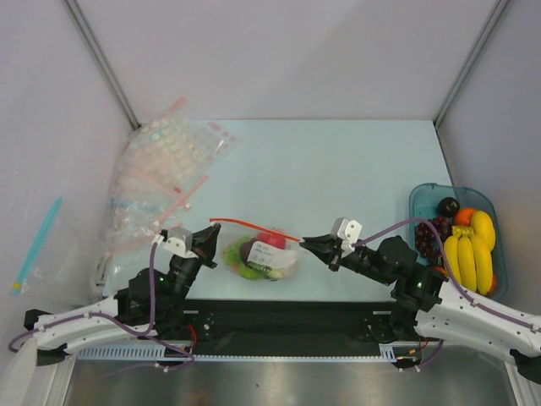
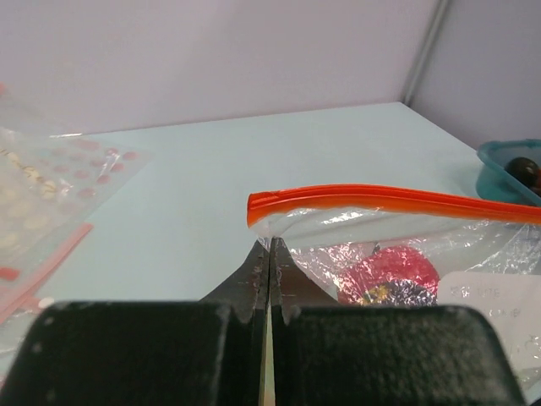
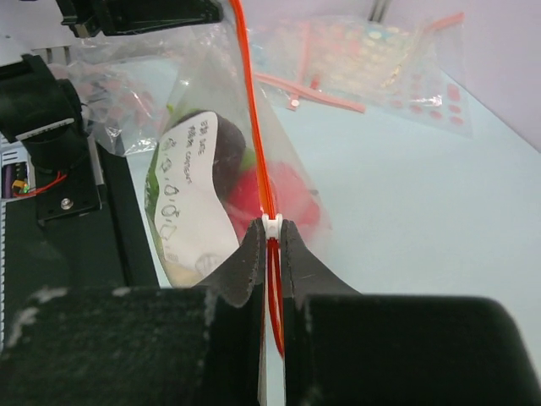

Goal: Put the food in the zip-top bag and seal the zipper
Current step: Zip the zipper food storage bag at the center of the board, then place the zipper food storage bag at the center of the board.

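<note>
The clear zip-top bag (image 1: 258, 254) hangs between my two grippers above the table's front edge, its red-orange zipper (image 1: 254, 227) stretched straight across the top. Inside it lie the food pieces: a red piece (image 1: 270, 240), a dark one and green ones (image 1: 248, 271), behind a white label. My left gripper (image 1: 211, 239) is shut on the bag's left corner just under the zipper (image 2: 372, 200). My right gripper (image 1: 309, 244) is shut on the zipper's right end, at its small white slider (image 3: 270, 224). The red piece shows through the plastic in the left wrist view (image 2: 389, 272).
A heap of dotted clear bags with pink strips (image 1: 165, 182) lies at the back left. A blue tray (image 1: 420, 201) at the right holds yellow bananas (image 1: 469, 254), purple grapes (image 1: 429, 237), an orange ball (image 1: 464, 216) and a dark fruit (image 1: 447, 205).
</note>
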Available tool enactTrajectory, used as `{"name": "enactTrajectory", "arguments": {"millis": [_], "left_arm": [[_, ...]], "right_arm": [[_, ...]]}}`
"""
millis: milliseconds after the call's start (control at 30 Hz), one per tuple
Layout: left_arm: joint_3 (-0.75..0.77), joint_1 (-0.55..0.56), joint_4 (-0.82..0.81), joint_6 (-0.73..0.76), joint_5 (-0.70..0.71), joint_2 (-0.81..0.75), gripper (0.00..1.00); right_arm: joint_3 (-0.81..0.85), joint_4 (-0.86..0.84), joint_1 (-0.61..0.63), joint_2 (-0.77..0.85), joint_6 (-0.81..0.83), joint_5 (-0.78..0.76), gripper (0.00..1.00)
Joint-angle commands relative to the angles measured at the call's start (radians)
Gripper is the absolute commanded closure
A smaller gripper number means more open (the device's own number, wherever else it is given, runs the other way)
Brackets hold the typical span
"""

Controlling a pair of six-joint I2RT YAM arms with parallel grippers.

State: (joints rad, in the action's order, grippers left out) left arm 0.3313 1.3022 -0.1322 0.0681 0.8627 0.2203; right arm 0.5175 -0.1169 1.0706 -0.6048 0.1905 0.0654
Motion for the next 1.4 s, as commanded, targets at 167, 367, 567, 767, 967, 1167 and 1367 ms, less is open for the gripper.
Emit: {"name": "enactTrajectory", "arguments": {"millis": [167, 367, 567, 767, 967, 1167, 1367], "left_arm": [[-0.029, -0.012, -0.064, 0.035, 0.228, -0.07, 1.0], [-0.037, -0.012, -0.095, 0.059, 0.23, -0.046, 1.0], [-0.046, -0.052, -0.198, 0.038, 0.158, 0.074, 1.0], [0.049, -0.24, -0.162, -0.143, -0.126, 0.318, 1.0], [0.09, -0.411, -0.221, -0.266, -0.289, 0.494, 1.0], [0.118, -0.495, -0.296, -0.336, -0.334, 0.626, 1.0], [0.17, -0.512, -0.345, -0.292, -0.408, 0.708, 0.63]], "right_arm": [[0.042, 0.026, -0.09, 0.037, -0.069, -0.116, 1.0], [0.027, 0.033, -0.205, 0.066, -0.154, -0.142, 1.0], [0.013, 0.006, -0.265, 0.073, -0.18, -0.076, 1.0], [0.018, 0.01, -0.271, 0.034, -0.186, -0.139, 1.0], [0.013, -0.029, -0.299, -0.036, -0.281, -0.295, 1.0], [-0.005, -0.089, -0.348, -0.101, -0.488, -0.578, 1.0], [-0.025, -0.133, -0.37, -0.128, -0.513, -0.601, 0.28]]}}
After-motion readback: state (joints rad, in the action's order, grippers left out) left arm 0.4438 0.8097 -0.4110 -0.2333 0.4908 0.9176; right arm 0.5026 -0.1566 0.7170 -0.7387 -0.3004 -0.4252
